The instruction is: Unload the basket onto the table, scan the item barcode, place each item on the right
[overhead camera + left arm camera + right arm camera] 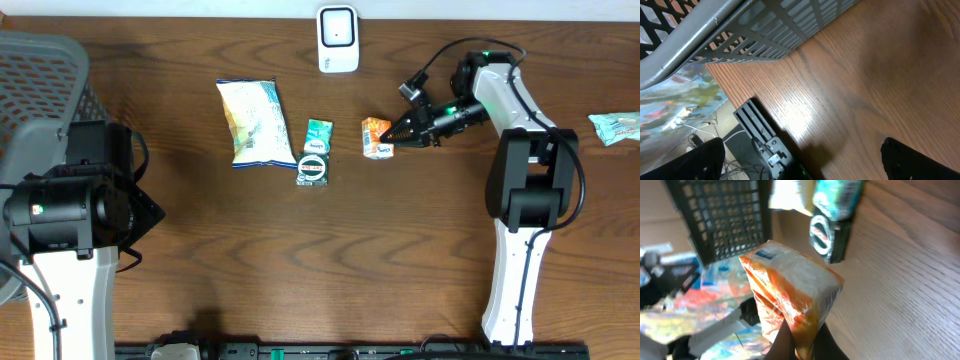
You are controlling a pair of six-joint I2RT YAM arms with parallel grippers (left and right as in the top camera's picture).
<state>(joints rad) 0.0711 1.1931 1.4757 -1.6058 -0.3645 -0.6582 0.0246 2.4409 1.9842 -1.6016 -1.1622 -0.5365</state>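
Item: orange packet, held up off the table, right of centre and toward the far side. In the right wrist view the packet fills the middle of the frame, with an orange wrapper, a whitish top face and small print on one side. No barcode can be made out in any view.

Right gripper: clamped on the packet's right edge. The wrist view shows the dark fingers pinched together on the lower fold of the wrapper. The packet is lifted off the wood.

Just left of the packet: a green packet with a round dark label at its near end, lying flat and apart from the orange one.

Further left: a white-and-yellow snack bag, lying flat with its right edge close to the green packet.

Far of the orange packet, at the table's far edge: a white scanner, well apart from it.

Far right edge: a teal wrapper, only partly in frame.

Far left: a grey mesh basket.

Left gripper: claw wide apart, holding nothing, above bare wood beside the basket near the table's left edge.
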